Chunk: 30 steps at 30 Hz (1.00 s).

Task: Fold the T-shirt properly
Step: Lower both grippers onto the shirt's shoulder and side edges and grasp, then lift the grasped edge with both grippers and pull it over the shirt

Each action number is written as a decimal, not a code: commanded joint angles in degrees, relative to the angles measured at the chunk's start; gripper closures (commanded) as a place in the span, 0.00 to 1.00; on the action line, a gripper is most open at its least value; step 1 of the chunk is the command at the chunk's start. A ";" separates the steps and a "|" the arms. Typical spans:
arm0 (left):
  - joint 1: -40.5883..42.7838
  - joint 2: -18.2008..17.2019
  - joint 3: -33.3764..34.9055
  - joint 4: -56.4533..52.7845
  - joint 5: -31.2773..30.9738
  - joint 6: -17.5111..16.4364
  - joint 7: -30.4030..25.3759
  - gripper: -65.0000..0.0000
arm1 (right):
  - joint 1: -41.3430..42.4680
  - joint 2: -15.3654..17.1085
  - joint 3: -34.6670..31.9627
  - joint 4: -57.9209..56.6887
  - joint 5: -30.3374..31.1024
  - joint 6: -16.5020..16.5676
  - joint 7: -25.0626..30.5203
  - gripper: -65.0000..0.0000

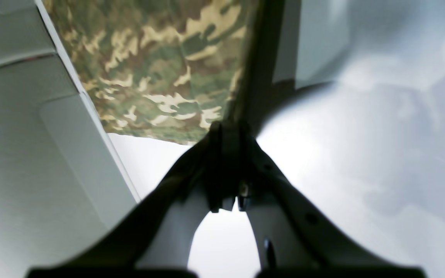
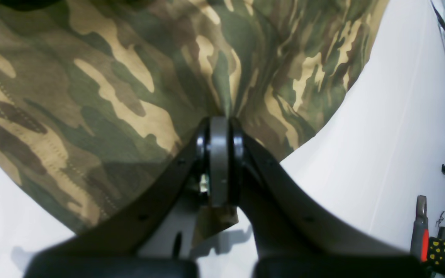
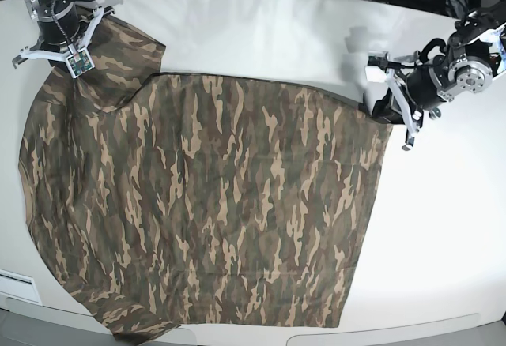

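Your right gripper (image 2: 219,127) is squeezed tight on a bunch of the T-shirt (image 3: 213,204), with cloth fanning out ahead of its tips. Your left gripper (image 1: 230,129) is pinched shut on the shirt's thin edge, the camouflage hanging off to one side. The shirt hangs over the white table (image 3: 443,227) between your two grippers, its long way running from one to the other. You can't read any label or writing.
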 commanded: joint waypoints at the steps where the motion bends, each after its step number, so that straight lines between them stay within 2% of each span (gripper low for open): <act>1: -0.76 -1.33 -0.66 1.14 0.35 0.90 0.02 1.00 | -0.33 0.66 0.37 1.07 -0.46 -0.48 0.85 1.00; 9: -0.35 -1.66 -0.66 1.20 0.04 0.85 0.02 1.00 | -0.44 0.66 0.37 1.07 -0.44 -0.46 0.28 1.00; 17: 5.92 -1.79 -0.66 1.27 0.81 0.48 0.07 1.00 | -3.58 0.66 0.37 2.82 -0.87 0.37 -0.48 1.00; 21: 9.01 -1.81 -0.66 1.99 2.86 0.79 2.99 1.00 | -5.97 0.68 0.44 5.18 -4.00 -1.62 -0.87 1.00; 27: 10.80 -1.77 -0.72 2.21 5.14 6.08 4.50 1.00 | -7.78 0.66 0.48 6.69 -4.79 -2.16 -0.83 1.00; 28: 10.82 -1.77 -0.72 2.16 4.94 5.14 4.48 1.00 | -7.78 0.66 0.48 6.69 -4.76 -2.16 -0.85 1.00; 30: 10.82 -1.84 -0.72 1.49 2.93 0.92 4.52 1.00 | -7.78 0.66 0.48 6.69 -4.79 -2.16 -0.90 1.00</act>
